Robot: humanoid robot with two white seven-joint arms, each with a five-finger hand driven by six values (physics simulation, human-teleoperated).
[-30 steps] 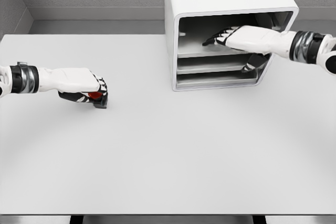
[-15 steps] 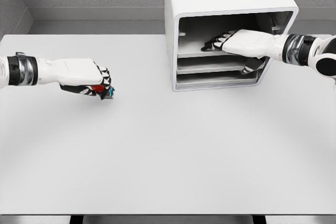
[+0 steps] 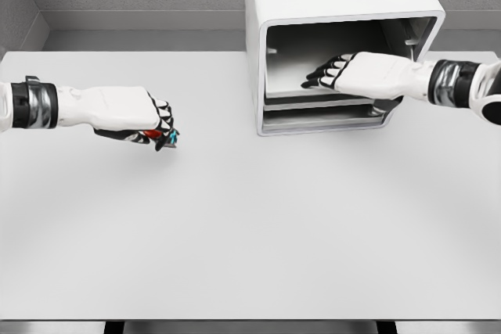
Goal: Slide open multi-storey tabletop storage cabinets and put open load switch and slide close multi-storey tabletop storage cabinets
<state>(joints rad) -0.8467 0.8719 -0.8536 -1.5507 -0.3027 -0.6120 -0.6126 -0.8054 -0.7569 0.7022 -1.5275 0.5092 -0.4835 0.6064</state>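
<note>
Cabinet [image 3: 337,5] stood at the back of the white table [image 3: 250,232], a white box with its front open and grey trays stacked inside (nothing showed in them, and no writing on its shell). The right hand [image 3: 348,74] reached into the opening, fingers loosely extended over a tray, drawing it out. Well apart, the left hand [image 3: 145,119] was clenched around the small red-and-dark switch [image 3: 160,137], above the tabletop.

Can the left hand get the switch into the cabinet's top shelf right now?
Probably not yet. The right hand lies across the cabinet opening, blocking that shelf, while the left hand holds the switch far off.
</note>
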